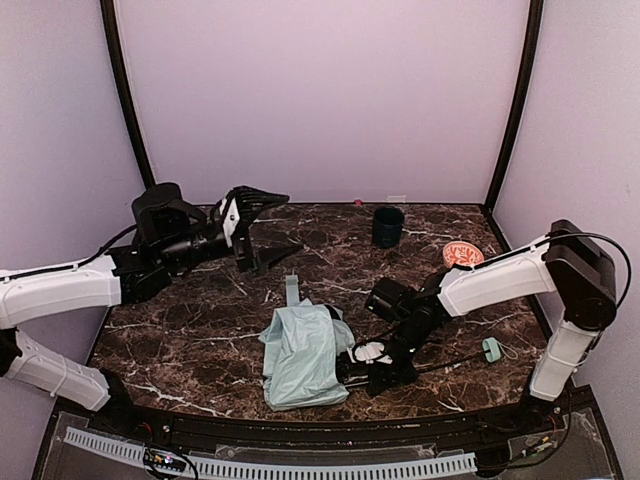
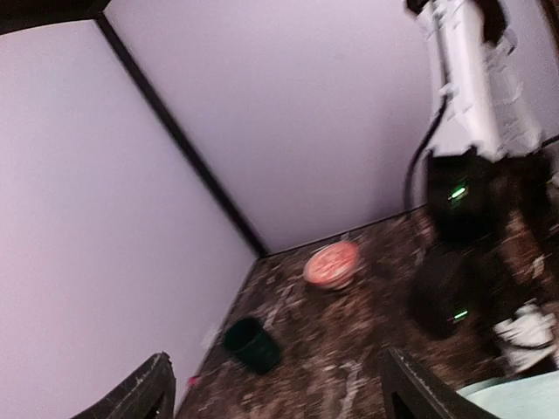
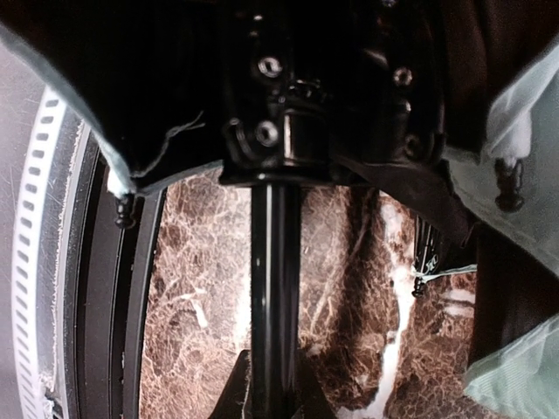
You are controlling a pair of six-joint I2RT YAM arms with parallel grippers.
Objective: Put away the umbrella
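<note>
Now | my right claw (image 3: 272,391) pinched tight on the black shaft (image 3: 275,262) | my left claw (image 2: 275,397) spread wide, holding nothing, raised left of centre | umbrella (image 1: 300,355) crumpled at near centre of marble table (image 1: 190,330), its handle (image 1: 491,348) lying near right | dark green cup (image 1: 388,226) far centre-right

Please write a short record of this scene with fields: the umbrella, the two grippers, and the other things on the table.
Umbrella: pale mint-green fabric umbrella, canopy crumpled on the dark marble table near its front edge
Shaft: thin black shaft runs right towards the small mint handle
Right arm: right gripper shut on the shaft, beside the canopy
Left arm: left gripper open, empty, raised at the left
Others: dark green cup and orange-pink bowl, far right part
</note>
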